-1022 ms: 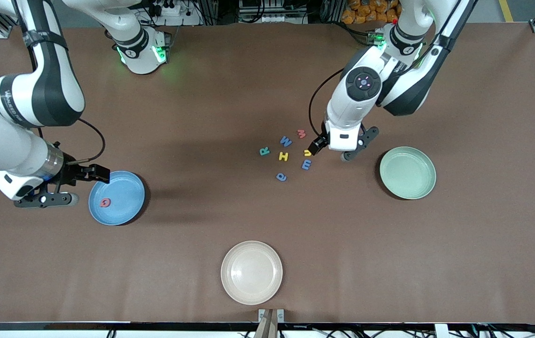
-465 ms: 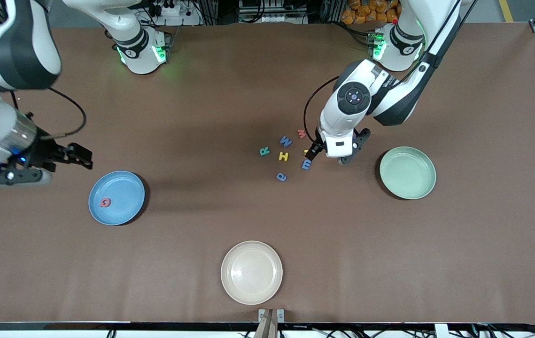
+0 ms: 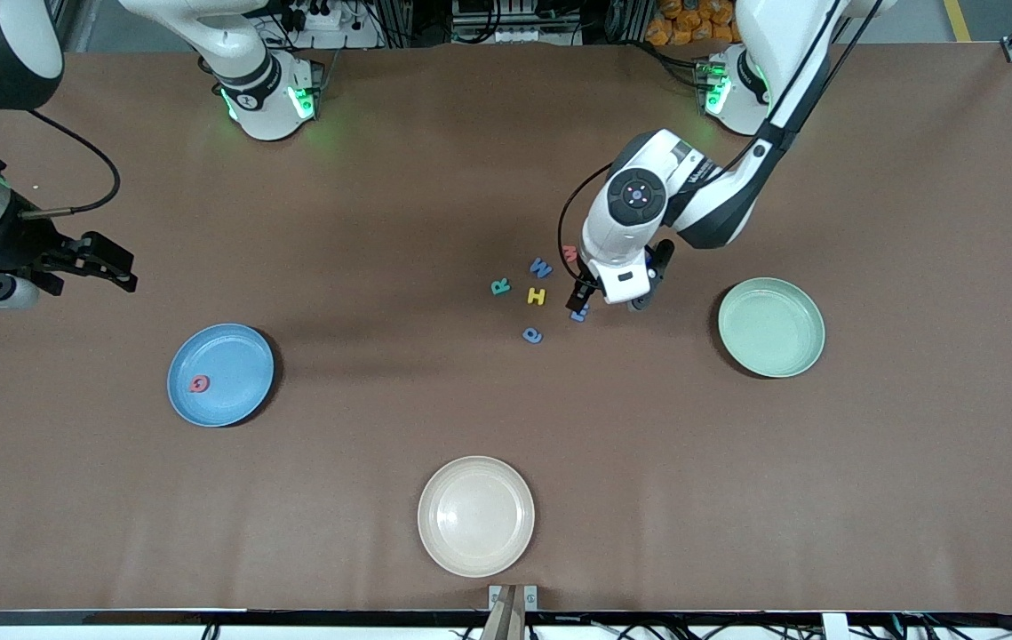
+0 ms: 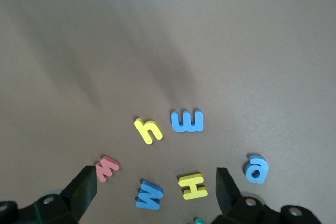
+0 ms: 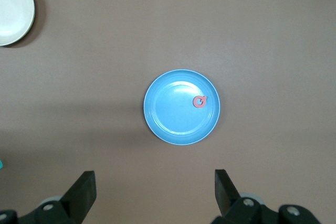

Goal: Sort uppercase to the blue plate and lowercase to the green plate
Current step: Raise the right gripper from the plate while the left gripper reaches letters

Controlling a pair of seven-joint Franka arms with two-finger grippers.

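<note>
Bench of brown in the front view; the left pincer hangs low over the cluster of letters, beside the green plate, which lies toward the left arm's end of the bench and holds nothing; just beside this pincer, toward the right arm's end, lie the yellow H, the blue W, the teal R and the blue rounded letter; the red w peeps out by the arm's wrist; the blue E is partly covered by the pincer. The right pincer is up at that view's edge, well apart from the blue plate, on which the red Q lies; a beige plate sits nearest the front camera.

Left wrist view: the left pincer stands wide open and holds nothing; between its fingers lie the blue W and yellow H; the red w is by one finger; the yellow h and blue E lie just ahead; the blue rounded letter is off to one side.

Right wrist view: the right pincer is likewise wide open and empty, high over the bench; the blue plate with the red Q lies ahead of its fingers; the beige plate shows in a corner.
</note>
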